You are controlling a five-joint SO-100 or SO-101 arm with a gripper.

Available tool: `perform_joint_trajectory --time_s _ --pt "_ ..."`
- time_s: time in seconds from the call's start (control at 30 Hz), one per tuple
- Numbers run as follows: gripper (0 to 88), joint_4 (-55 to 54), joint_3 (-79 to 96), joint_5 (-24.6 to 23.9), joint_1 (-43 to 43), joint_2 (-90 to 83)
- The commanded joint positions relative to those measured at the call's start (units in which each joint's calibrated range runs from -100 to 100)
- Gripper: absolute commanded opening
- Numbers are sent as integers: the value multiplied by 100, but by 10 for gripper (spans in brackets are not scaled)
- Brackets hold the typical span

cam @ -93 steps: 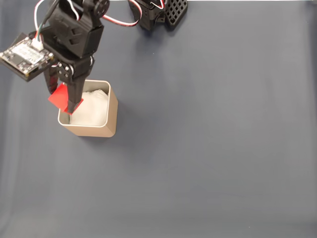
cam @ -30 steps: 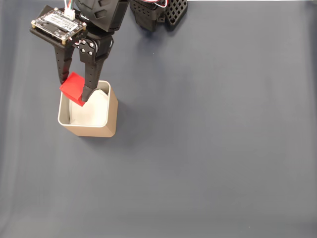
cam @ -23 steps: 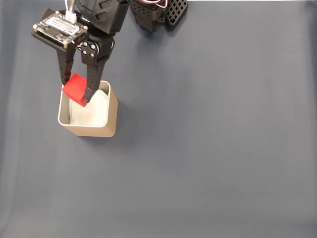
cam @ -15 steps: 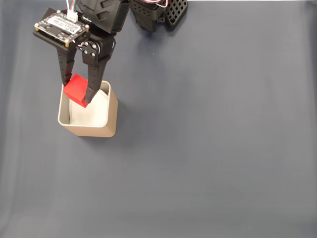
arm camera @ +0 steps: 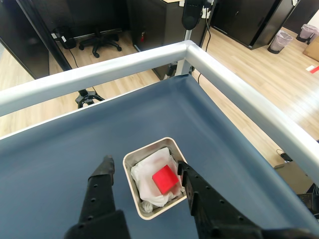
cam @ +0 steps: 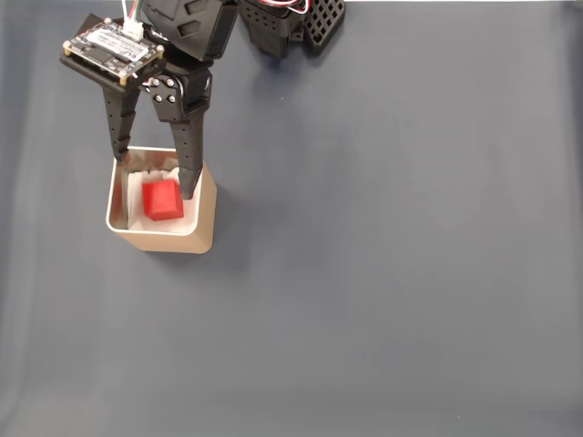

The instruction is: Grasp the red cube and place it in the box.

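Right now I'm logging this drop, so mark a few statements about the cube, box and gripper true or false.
1. The red cube lies inside the box. True.
2. The gripper is shut on the cube. False: its fingers are spread apart, with the cube loose between and below them.
3. The box has a white lining. True, as the wrist view shows.
4. The box lies tipped on its side. False: it stands upright, opening upward.
5. The table surface is bright yellow. False: it is dark blue-grey.
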Motion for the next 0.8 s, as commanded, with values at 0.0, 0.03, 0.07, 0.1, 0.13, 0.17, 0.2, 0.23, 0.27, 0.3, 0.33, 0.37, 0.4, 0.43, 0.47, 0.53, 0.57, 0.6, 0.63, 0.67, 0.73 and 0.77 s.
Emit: perform_joint_trajectory --time_s 0.0,0.03,0.07,0.1,0.13,0.17,0.2,0.23,0.27,0.3,0.33,0.37,0.4,0.43,0.47,0.53,0.57,0.6,0.63,0.67,0.73,0.77 --pt "322 -132 -78 -98 55 -170" --pt "322 -149 -78 -98 55 -162" --pt "322 -165 -78 -98 55 -162" --pt "323 -190 -69 -98 55 -153" --pt "323 -198 -69 -103 55 -144" --pt "323 -214 -69 -103 55 -144" --pt "323 -214 -69 -103 55 -144" --pt "323 -214 -69 -107 48 -144" --pt "323 -222 -69 -112 48 -144" --pt "323 -222 -69 -117 48 -144" --pt "323 -222 -60 -122 48 -144" --pt "322 -222 -60 -122 41 -144" --pt "321 -239 -60 -122 41 -144" --pt "319 -247 -51 -122 34 -144" --pt "316 -263 -51 -122 27 -144" --pt "294 -296 -51 -137 12 -144" --pt "267 -337 -51 -151 -2 -144" --pt "234 -395 -51 -171 -23 -153" --pt "197 -452 -51 -195 -51 -153" --pt "151 -485 -51 -186 -87 -153" --pt "57 -534 -51 -161 -179 -188" --pt "11 -575 -51 -171 -236 -205"
